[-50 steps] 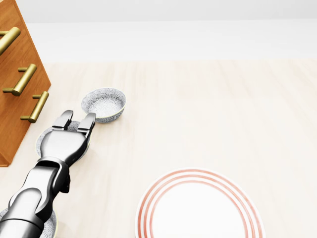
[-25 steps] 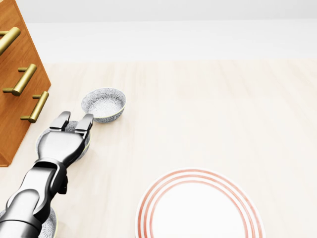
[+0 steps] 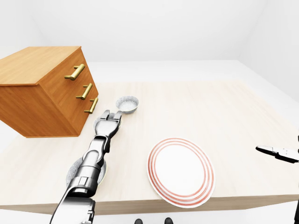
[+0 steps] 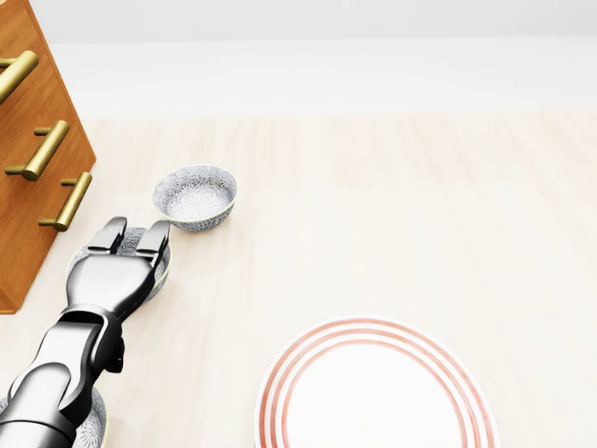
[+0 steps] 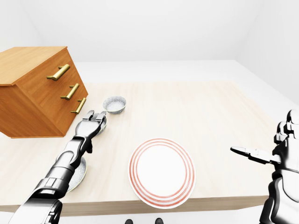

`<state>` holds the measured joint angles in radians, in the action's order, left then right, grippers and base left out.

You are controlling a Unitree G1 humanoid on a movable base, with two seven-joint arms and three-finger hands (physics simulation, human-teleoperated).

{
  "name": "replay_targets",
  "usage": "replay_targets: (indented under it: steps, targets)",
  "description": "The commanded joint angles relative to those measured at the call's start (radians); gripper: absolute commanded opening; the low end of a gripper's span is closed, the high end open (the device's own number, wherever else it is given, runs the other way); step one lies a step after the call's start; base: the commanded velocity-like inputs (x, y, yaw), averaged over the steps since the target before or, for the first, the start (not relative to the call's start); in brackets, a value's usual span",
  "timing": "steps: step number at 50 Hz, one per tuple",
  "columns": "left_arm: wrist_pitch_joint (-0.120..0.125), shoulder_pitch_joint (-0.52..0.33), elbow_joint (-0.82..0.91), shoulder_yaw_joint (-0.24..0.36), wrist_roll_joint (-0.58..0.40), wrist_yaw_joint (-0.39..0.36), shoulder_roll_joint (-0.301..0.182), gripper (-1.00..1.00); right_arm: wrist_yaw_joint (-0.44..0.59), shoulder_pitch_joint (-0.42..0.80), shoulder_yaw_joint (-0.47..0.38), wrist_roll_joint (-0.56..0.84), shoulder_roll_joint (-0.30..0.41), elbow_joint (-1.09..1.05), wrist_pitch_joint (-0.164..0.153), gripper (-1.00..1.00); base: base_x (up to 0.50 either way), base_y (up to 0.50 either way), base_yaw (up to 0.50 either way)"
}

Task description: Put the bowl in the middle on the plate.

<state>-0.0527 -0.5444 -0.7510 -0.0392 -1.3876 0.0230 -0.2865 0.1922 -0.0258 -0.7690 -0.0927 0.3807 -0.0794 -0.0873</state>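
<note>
Three patterned grey bowls stand in a row at the left of the table. The middle bowl (image 3: 98, 123) lies under my left hand (image 4: 136, 231), whose open fingers spread over its rim without closing on it. The far bowl (image 4: 195, 197) sits just beyond the fingertips. The near bowl (image 5: 79, 171) is partly hidden beneath my forearm. A white plate (image 4: 373, 401) with red rings rests at the table's near edge, right of the bowls. My right hand (image 5: 244, 150) hovers open over the table's right side, holding nothing.
A wooden drawer cabinet (image 3: 42, 93) with brass handles stands at the table's left, close beside the bowls. The table edge (image 3: 187, 204) runs just below the plate in the left-eye view.
My left hand has drawn back a little toward the bottom left of the head view, its fingertips now over the middle bowl rather than near the far bowl. Bowls and plate have not moved.
</note>
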Motion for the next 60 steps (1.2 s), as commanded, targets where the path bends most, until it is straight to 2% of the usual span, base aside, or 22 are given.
replay_targets:
  steps: [1,19,26,35,39,45,47,57,59,60]
  targets:
    - [0.006,0.004,-0.01,-0.001,0.01,0.01,0.002,1.0,0.005,-0.007,-0.011,0.003,-0.008,-0.037,0.0,1.0,0.0,0.0,0.0]
    - [0.015,0.019,0.015,0.004,0.021,-0.004,-0.001,1.0,0.006,-0.012,-0.03,0.012,-0.014,-0.069,0.0,1.0,0.0,0.0,0.0]
    - [0.019,0.017,0.017,0.01,0.027,-0.012,-0.008,1.0,-0.015,0.016,-0.009,0.021,0.005,0.045,0.0,1.0,0.0,0.0,0.0]
    - [0.045,0.025,0.019,0.015,0.035,-0.019,-0.01,1.0,-0.002,-0.015,-0.034,0.015,-0.014,-0.134,0.0,1.0,0.0,0.0,0.0]
    - [0.05,0.026,0.026,0.015,0.038,-0.023,-0.01,1.0,-0.006,0.008,-0.021,0.027,-0.008,-0.038,0.0,1.0,0.0,0.0,0.0]
    - [0.048,0.02,0.006,0.01,0.04,-0.011,-0.007,1.0,-0.02,0.017,-0.004,0.022,0.007,0.003,0.0,1.0,0.0,0.0,0.0]
    - [0.044,0.024,0.01,0.008,0.041,-0.014,-0.006,1.0,-0.015,-0.002,-0.016,0.015,-0.001,-0.061,0.0,1.0,0.0,0.0,0.0]
    - [0.032,0.021,0.002,0.007,0.041,0.0,-0.005,1.0,-0.016,0.014,-0.002,0.018,0.009,0.062,0.0,1.0,0.0,0.0,0.0]
    - [0.031,0.017,-0.008,0.007,0.042,0.008,-0.006,0.91,-0.019,0.01,0.001,0.014,0.011,0.058,0.0,1.0,0.0,0.0,0.0]
    - [0.03,0.016,-0.009,0.007,0.043,0.008,-0.006,0.94,-0.02,0.011,0.003,0.014,0.012,0.067,0.0,1.0,0.0,0.0,0.0]
